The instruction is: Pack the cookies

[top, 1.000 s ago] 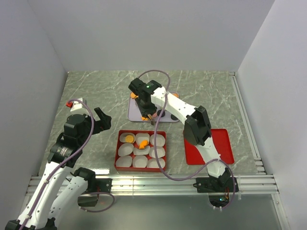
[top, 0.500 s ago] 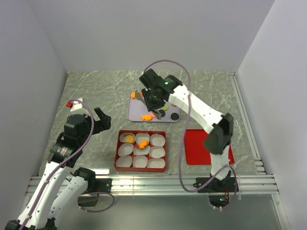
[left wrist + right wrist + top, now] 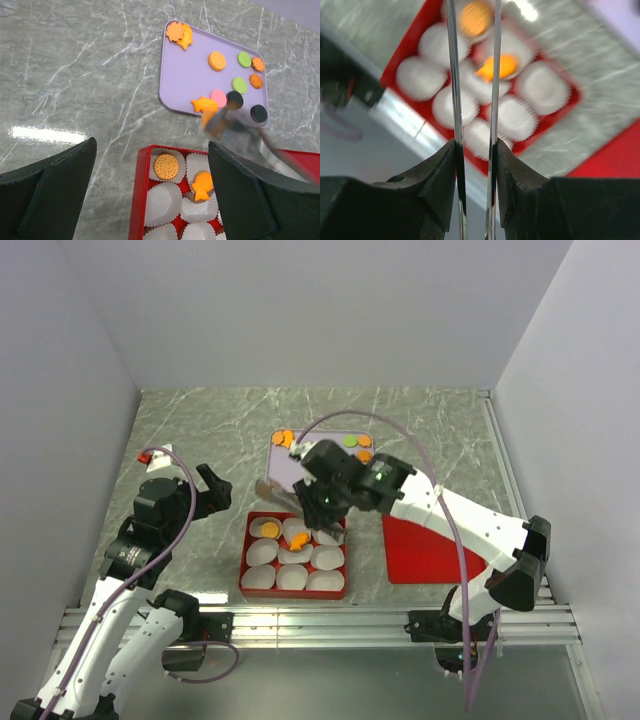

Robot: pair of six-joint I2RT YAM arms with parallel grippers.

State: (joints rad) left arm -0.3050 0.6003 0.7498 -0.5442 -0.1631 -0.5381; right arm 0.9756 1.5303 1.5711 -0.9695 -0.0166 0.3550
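Since a second ago our right arm [image 3: 470, 525] has swung off the purple tray [image 3: 185, 70] toward the red box [image 3: 139, 190]. The right gripper [image 3: 475, 150] is clamped partway on the tongs [image 3: 494, 75]. An orange smear at their tips may be a cookie; we cannot tell. Most cookies [image 3: 216, 61] lie on the tray, two in the box's paper cups [image 3: 162, 200].

Risk: the swing is fast, so a loosely pinched piece could drop short, or the tips could snag a cup.

Elbow out right, forearm reaching left. The left gripper [image 3: 212, 488] is wide open, empty.
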